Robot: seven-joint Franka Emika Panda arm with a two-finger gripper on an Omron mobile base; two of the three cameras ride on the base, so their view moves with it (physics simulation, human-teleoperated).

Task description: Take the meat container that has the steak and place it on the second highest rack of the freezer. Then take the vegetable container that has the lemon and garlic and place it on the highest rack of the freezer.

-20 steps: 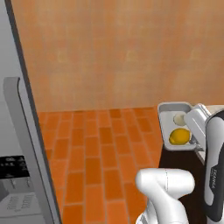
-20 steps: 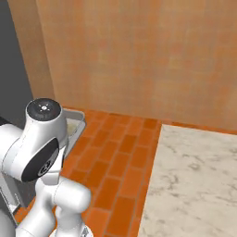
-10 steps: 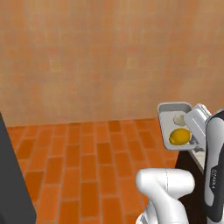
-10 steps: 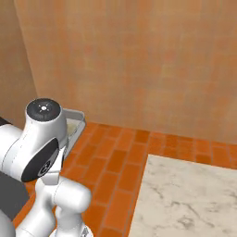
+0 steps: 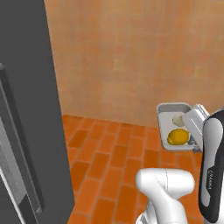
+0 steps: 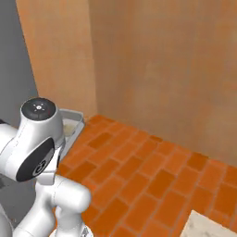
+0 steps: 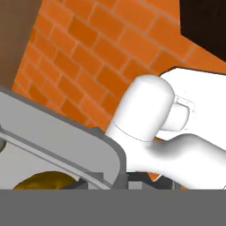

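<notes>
Lemon [image 5: 177,136] and garlic [image 5: 178,119] lie in the grey container [image 5: 162,124], its rim clenched by the gripper [image 7: 115,182].

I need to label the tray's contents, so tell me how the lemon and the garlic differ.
The lemon is bright yellow; the garlic is pale beige-white. The lemon looks larger and oval, the garlic smaller and rounder. In the left base view the lemon lies at the near end of the grey container, the garlic farther back. Both sit in that same container, carried at the arm's end.
</notes>
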